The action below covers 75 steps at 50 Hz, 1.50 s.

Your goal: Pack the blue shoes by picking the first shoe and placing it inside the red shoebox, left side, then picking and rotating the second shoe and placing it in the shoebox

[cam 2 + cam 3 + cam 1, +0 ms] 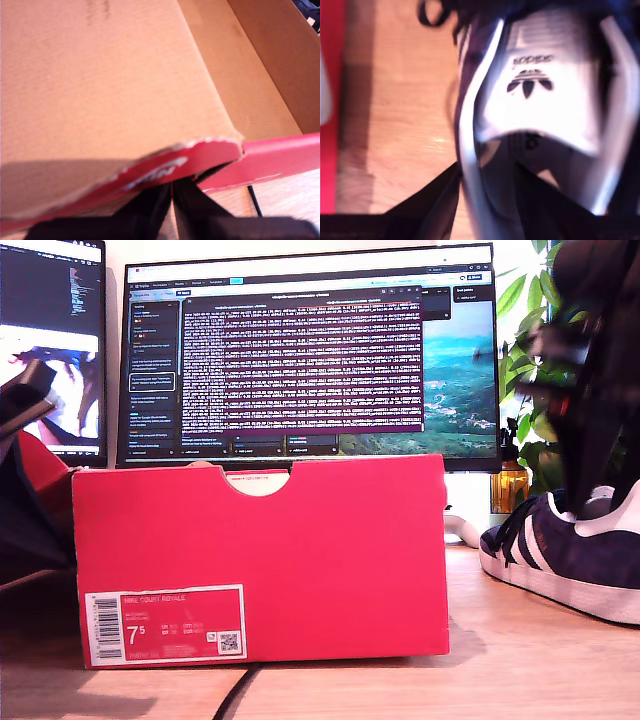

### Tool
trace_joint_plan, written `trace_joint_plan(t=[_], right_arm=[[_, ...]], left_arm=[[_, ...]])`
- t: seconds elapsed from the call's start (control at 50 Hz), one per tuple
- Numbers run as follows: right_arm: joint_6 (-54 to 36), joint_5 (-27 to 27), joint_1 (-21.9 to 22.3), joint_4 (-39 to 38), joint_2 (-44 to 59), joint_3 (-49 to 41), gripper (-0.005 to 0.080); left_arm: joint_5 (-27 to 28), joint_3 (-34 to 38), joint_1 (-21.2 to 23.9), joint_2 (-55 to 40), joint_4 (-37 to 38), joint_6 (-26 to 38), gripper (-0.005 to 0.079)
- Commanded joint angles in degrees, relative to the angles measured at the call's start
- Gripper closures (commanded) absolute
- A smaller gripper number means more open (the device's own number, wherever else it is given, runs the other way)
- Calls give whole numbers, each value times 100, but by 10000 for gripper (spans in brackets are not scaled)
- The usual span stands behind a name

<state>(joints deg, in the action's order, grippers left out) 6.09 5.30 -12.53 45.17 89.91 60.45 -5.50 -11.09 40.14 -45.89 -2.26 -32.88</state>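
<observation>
Behind the red shoebox (260, 560) a wide monitor (310, 355) fills the background, with a second screen (50, 340) and a leafy plant (525, 370) flanking it; a dark cable (235, 695) trails from under the box across the wooden table (480, 670). Box stands upright, notch and size label facing the exterior camera. One blue shoe (570, 550) sits on the table beside the box, at the exterior view's right, sole down, long axis roughly parallel to the box's short end, toe away from the exterior camera. Our second gripper (485, 175) reaches down from above into its heel opening, fingers clamped on the collar edge. Our first gripper (172, 192) sits at the box's opposite end, fingers pinched together on a torn red cardboard flap (190, 160). Box interior in the first wrist view shows bare cardboard.
</observation>
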Motion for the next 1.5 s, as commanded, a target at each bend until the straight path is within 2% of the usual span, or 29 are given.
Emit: trace_joint_plan(t=[0.0, 0.08, 0.12, 0.16, 0.22, 0.24, 0.26, 0.36, 0.58, 0.92, 1.08, 1.3, 1.48], right_arm=[[-15, 13, -61, 28, 238, 24, 448], [-13, 13, -61, 20, 402, 24, 455], [-13, 15, -72, -4, 444, 24, 495], [-13, 15, -101, -50, 470, 24, 577], [-13, 15, -120, -197, 470, 24, 754], [-22, 13, -125, -260, 470, 24, 772], [-11, 15, -127, -323, 470, 24, 752], [15, 138, -173, -455, 470, 101, 765], [308, 557, -402, -140, 424, 831, 765], [1110, 1587, -610, 568, 387, 2293, 765], [1582, 2041, -822, 629, 387, 2776, 765], [2380, 2159, -1519, -96, 389, 2938, 765], [3069, 1722, -2170, -955, 446, 2938, 765]], left_arm=[[13, 42, 15, -17, -68, -24, 762], [13, 42, 15, -17, -59, -15, 762], [15, 42, 15, -17, -57, -15, 762], [13, 42, 15, -17, -55, -15, 762], [13, 42, 15, -17, -55, -15, 762], [13, 42, 15, -17, -55, -15, 762], [13, 42, 15, -17, -55, -15, 762], [15, 42, 15, -17, -52, -15, 762], [13, 42, 15, -17, -35, -13, 762], [13, 42, 15, -17, -33, -11, 762], [11, 42, 15, -17, -33, -11, 762], [11, 42, 15, -17, -35, -11, 762], [13, 42, 15, -17, -33, -11, 762]])
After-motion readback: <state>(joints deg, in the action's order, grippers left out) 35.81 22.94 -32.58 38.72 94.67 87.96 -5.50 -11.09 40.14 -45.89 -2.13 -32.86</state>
